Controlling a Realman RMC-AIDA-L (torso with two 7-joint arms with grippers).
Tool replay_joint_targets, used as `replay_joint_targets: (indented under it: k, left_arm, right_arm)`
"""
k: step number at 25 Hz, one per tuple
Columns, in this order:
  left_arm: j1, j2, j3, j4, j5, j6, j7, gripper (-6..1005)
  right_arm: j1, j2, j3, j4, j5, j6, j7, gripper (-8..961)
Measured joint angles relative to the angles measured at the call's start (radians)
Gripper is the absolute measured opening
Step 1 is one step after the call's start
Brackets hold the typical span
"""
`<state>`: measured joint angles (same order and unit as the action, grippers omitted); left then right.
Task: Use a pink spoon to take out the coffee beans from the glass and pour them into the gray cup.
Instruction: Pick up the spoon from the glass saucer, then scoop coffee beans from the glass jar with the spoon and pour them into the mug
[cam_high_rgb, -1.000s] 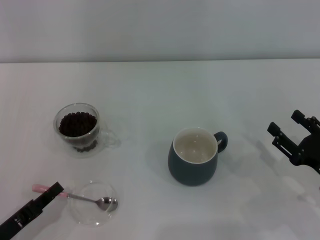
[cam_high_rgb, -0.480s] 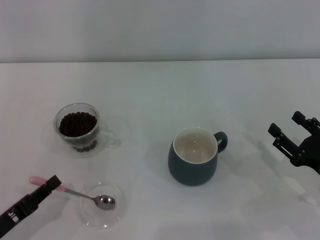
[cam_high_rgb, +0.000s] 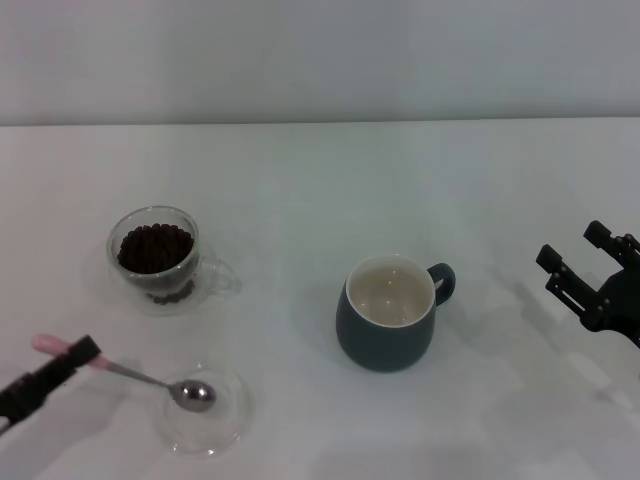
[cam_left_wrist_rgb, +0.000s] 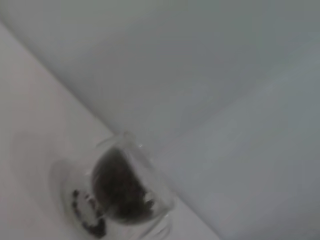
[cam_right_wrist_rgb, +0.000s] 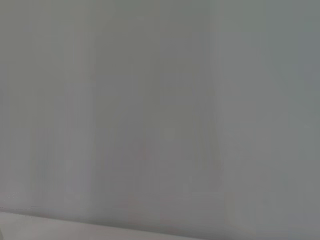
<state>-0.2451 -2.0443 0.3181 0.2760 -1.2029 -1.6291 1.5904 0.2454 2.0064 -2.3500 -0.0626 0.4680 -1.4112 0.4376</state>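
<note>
left gripper (cam_high_rgb: 80, 352) pinching spoon (cam_high_rgb: 130, 376) handle, lower left | right gripper (cam_high_rgb: 590, 275) spread, right edge | spoon light, stiff, slippery; handle grip suits

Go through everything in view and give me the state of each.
glass: upright, full of coffee beans
gray cup: upright, empty
pink spoon: held by handle, bowl over glass dish
left gripper: shut on spoon handle
right gripper: open, idle at right

Bare lab-like setup: white table (cam_high_rgb: 300, 200), blank wall (cam_high_rgb: 320, 60)
</note>
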Motion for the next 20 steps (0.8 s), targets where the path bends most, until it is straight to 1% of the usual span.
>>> replay_joint_targets:
  k: [1,3,4,7,10,12,13,15,16,17,20]
  left_arm:
    - [0.0,0.007,-0.004,0.014,-0.009,-0.027,-0.004,131]
    - [0.0,0.007,-0.004,0.014,-0.009,-0.027,-0.004,130]
    - [-0.006,0.021,-0.008,0.055,-0.073,-0.069,-0.01,130]
    - [-0.024,0.029,-0.008,0.094,-0.111,-0.064,-0.015,130]
    - [-0.065,0.043,-0.007,0.139,-0.119,-0.036,-0.033,131]
    - [-0.112,0.063,0.001,0.16,-0.109,-0.001,-0.051,131]
    - [-0.122,0.068,0.002,0.163,-0.103,0.009,-0.055,131]
    - [-0.158,0.088,0.004,0.167,-0.079,0.046,-0.07,131]
    - [-0.158,0.088,0.004,0.167,-0.079,0.046,-0.07,131]
    - [-0.19,0.109,0.004,0.168,-0.053,0.089,-0.085,131]
    - [-0.223,0.121,0.004,0.169,-0.032,0.131,-0.088,130]
  right_arm:
    - [0.0,0.0,0.0,0.001,0.0,0.0,0.0,753]
    - [0.0,0.0,0.0,0.001,0.0,0.0,0.0,753]
    - [0.0,0.0,0.0,0.001,0.0,0.0,0.0,753]
    - [0.001,0.0,0.0,-0.001,0.0,0.0,0.0,753]
    - [0.003,0.0,0.0,-0.001,0.0,0.0,0.0,753]
    - [0.004,0.001,0.0,-0.003,0.0,0.0,0.0,753]
    - [0.005,0.001,0.0,-0.004,0.0,0.0,-0.001,753]
    - [0.007,0.002,0.0,-0.009,0.0,0.0,-0.001,753]
    - [0.007,0.002,0.0,-0.013,0.0,0.0,-0.001,753]
    - [0.007,0.002,0.0,-0.018,0.0,0.0,-0.001,753]
    - [0.007,0.001,0.0,-0.033,0.0,0.01,-0.001,753]
